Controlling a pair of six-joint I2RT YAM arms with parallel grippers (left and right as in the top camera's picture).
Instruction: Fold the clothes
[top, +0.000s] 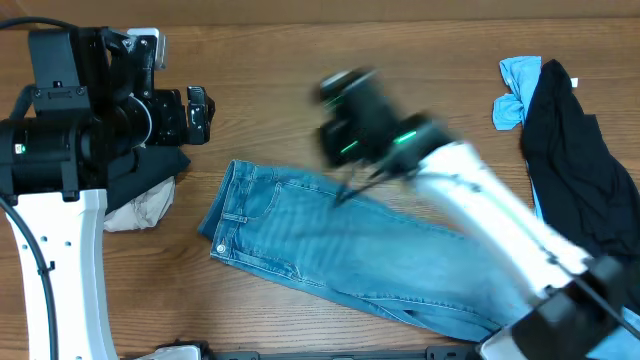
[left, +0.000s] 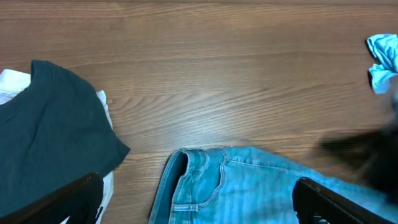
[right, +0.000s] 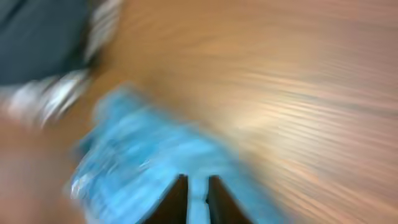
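The light-blue jeans (top: 330, 250) lie flat across the middle of the table, waistband to the left and legs running to the lower right. They also show in the left wrist view (left: 249, 186) and, blurred, in the right wrist view (right: 143, 168). My right gripper (top: 345, 192) is motion-blurred over the jeans' upper edge. Its fingers (right: 198, 186) are close together with only a narrow gap, and I see nothing held. My left gripper (top: 200, 115) hangs at the back left, away from the jeans, with its fingers (left: 196, 202) wide open and empty.
A dark navy top over a white garment (top: 150, 190) lies at the left by the waistband, and also shows in the left wrist view (left: 56, 124). A small sky-blue cloth (top: 518, 90) and a black garment (top: 575, 160) lie at the right.
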